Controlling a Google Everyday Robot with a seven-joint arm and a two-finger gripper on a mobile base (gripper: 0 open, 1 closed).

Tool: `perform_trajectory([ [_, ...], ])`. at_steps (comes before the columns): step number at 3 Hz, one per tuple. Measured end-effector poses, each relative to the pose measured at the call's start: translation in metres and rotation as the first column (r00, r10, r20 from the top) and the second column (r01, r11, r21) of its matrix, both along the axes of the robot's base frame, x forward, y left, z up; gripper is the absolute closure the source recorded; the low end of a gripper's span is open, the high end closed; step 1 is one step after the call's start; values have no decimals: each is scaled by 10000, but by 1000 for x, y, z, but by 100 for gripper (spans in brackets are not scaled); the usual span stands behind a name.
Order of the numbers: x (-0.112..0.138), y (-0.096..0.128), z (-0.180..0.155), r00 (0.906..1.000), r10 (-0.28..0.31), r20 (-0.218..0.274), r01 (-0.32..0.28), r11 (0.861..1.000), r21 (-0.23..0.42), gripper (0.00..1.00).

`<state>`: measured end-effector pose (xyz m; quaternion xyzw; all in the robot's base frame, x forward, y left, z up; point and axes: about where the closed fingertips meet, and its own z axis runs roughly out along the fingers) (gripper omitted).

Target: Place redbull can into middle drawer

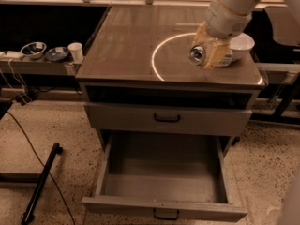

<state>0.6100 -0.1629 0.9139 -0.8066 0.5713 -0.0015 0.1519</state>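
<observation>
My gripper [206,49] hangs over the right part of the cabinet top, its yellowish fingers [215,54] shut on the redbull can [198,54]. The can is silvery and lies tilted on its side in the grip, its round shiny top facing the camera. It is held a little above the top, just left of the white bowl [242,43]. The middle drawer [161,178] is pulled wide open at the bottom of the cabinet; its grey tray is bare and a small dark handle [165,214] sits on its front edge.
The cabinet top [126,41] bears a pale ring mark [157,55]. A shut grey drawer with a dark handle [167,118] sits above the open one. At the left, a shelf holds two small bowls [33,48] and a white cup [75,51]. A black pole [41,182] and cables lie on the floor.
</observation>
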Motion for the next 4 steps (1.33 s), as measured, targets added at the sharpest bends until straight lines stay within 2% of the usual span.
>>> perform_trajectory([
  [1, -15, 3, -54, 9839, -382, -1747, 576, 9925, 1076, 100],
  [2, -98, -14, -80, 9247, -697, -3743, 1787, 9475, 2650, 100],
  [3, -136, -17, -77, 8927, -727, -4448, 2496, 9014, 3537, 100],
  [4, -133, -16, -77, 8968, -799, -4352, 2579, 8936, 3673, 100],
])
